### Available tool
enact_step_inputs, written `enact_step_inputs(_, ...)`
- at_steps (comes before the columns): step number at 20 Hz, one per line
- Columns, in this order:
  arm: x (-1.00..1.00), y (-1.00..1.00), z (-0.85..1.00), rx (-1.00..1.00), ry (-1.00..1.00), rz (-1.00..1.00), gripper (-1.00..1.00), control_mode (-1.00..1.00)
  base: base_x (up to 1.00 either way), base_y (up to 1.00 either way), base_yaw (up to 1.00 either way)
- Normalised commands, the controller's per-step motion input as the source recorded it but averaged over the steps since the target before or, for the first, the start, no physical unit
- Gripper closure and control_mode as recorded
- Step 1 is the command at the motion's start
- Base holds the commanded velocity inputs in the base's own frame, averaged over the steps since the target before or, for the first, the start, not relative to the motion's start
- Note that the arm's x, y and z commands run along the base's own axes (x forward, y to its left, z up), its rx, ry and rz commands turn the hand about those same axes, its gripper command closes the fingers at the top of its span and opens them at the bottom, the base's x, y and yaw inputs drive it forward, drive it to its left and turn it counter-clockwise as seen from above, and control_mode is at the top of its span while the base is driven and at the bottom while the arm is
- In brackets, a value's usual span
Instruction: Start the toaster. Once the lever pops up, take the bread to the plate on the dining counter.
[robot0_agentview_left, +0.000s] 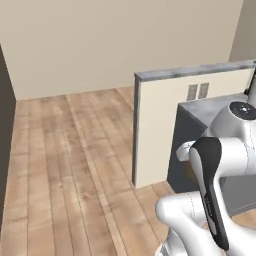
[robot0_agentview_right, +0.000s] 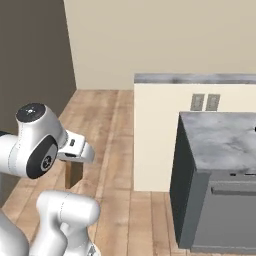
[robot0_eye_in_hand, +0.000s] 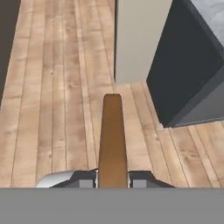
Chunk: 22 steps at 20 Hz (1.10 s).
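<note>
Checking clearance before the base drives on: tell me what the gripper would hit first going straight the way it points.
The gripper, its jaws shut on the bread, points down at the wooden floor. Floor looks first; the grey cabinet sits off to one side, though depth is unclear.

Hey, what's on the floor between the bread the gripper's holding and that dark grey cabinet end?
Nothing: in the hand view, bare wooden floor runs from the bread, clamped in the gripper, to the dark grey cabinet.
</note>
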Motion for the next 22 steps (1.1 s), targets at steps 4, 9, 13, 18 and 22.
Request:
enact_step_inputs(4,0.00,0.00,0.00,0.00,0.00,0.00,1.00,1.00,1.00,1.00,-0.14)
enact_step_inputs(9,0.00,0.00,0.00,0.00,0.00,0.00,1.00,1.00,1.00,1.00,-0.12)
enact_step_inputs(13,0.00,0.00,0.00,0.00,0.00,0.00,1.00,1.00,1.00,1.00,-0.16)
enact_step_inputs(18,0.00,0.00,0.00,0.00,0.00,0.00,1.00,1.00,0.97,1.00,-0.30)
enact_step_inputs(22,0.00,0.00,0.00,0.00,0.00,0.00,1.00,1.00,1.00,0.97,-0.48)
